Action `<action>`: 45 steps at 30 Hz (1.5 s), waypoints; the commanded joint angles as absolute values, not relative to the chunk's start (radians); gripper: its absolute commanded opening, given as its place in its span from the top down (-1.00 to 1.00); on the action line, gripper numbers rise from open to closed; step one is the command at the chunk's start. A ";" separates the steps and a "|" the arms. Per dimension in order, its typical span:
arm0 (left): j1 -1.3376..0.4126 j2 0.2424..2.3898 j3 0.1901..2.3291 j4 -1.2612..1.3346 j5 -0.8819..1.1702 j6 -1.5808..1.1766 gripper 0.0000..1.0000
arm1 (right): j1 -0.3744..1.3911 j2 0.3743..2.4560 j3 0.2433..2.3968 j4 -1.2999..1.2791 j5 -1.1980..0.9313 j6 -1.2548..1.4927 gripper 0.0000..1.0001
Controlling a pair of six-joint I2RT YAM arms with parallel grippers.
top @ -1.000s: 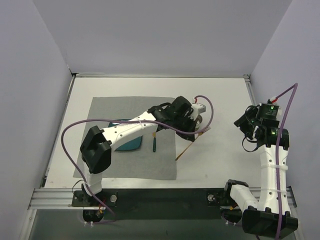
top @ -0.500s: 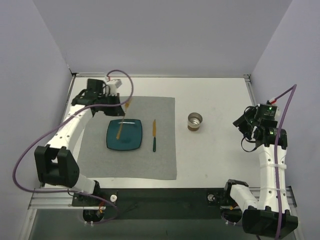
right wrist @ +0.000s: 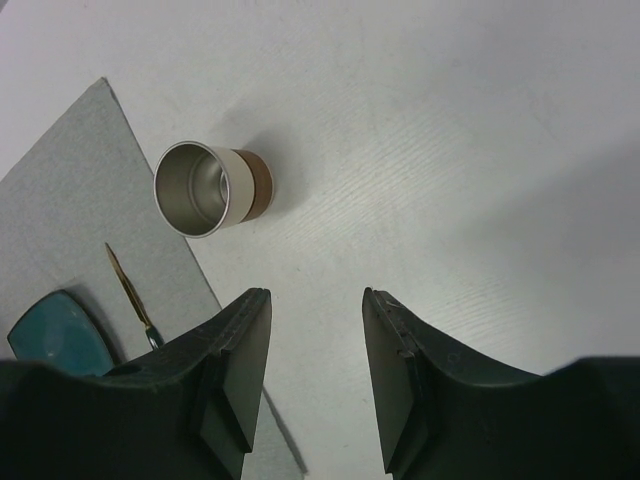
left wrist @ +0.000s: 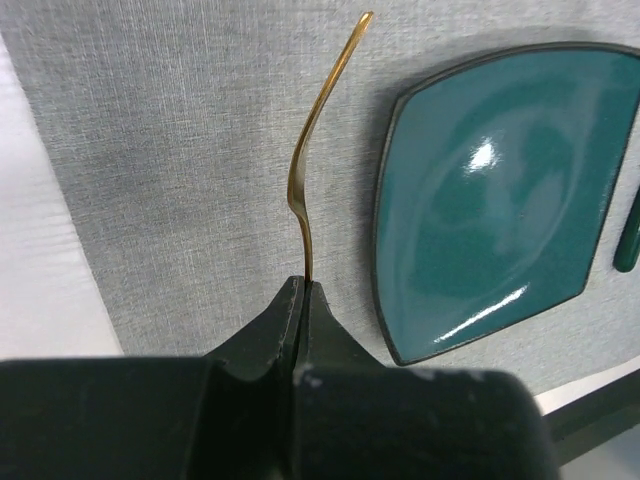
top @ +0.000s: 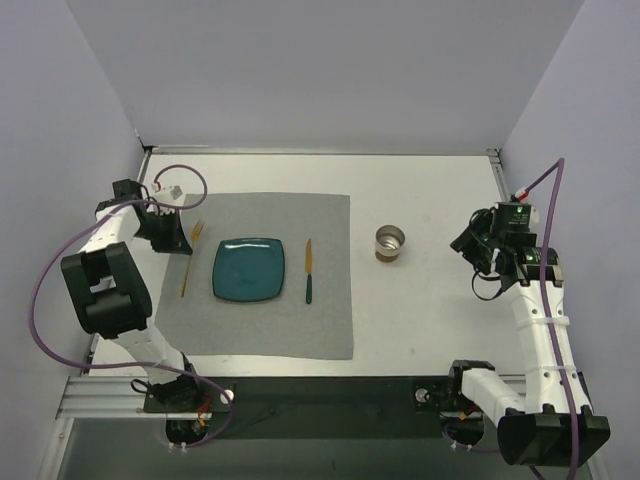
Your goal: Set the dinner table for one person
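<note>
The white dinner table point(top: 430, 310) carries a grey mat point(top: 250, 335) with a teal square plate point(top: 249, 269) on it. A knife point(top: 308, 271) with a gold blade and a dark handle lies right of the plate. A gold fork point(top: 189, 262) lies along the mat left of the plate. My left gripper point(top: 180, 243) is shut on the fork partway along it; the fork point(left wrist: 320, 120) runs away from the jaws beside the plate point(left wrist: 500, 200). A metal cup point(top: 390, 242) stands right of the mat. My right gripper point(top: 470, 240) is open and empty point(right wrist: 315, 300), short of the cup point(right wrist: 210, 188).
Grey walls close in the table on three sides. The metal rim point(top: 320, 151) runs along the far edge. In the right wrist view the mat's corner point(right wrist: 90, 190), the knife point(right wrist: 135, 290) and the plate's edge point(right wrist: 55, 335) show to the left.
My left arm swung from right of the mat over the plate to the far left, carrying the fork down beside the plate. My right gripper shifted slightly left toward the cup.
</note>
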State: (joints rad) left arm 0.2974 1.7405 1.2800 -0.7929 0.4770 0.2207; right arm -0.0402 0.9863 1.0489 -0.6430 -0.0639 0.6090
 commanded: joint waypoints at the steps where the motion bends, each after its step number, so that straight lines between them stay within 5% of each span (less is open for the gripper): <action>1: 0.304 1.789 1.301 -0.798 0.532 0.234 1.00 | -0.029 0.986 1.048 -0.626 -0.022 0.614 0.16; 16: 0.305 1.930 1.281 -0.601 0.505 0.135 1.00 | -0.006 0.965 1.043 -0.624 -0.014 0.626 0.16; 43: 0.339 1.950 1.301 -0.618 0.497 0.150 1.00 | 0.130 1.066 1.130 -0.635 -0.032 0.605 0.08; 45: 0.339 1.944 1.299 -0.620 0.480 0.158 0.82 | 0.143 1.129 1.158 -0.637 -0.078 0.589 -0.04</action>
State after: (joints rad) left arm 0.3302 1.9629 1.3003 -0.6357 0.5144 0.1280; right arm 0.1165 1.0248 1.0954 -0.6376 -0.0208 0.6247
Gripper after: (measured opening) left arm 0.024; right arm 0.479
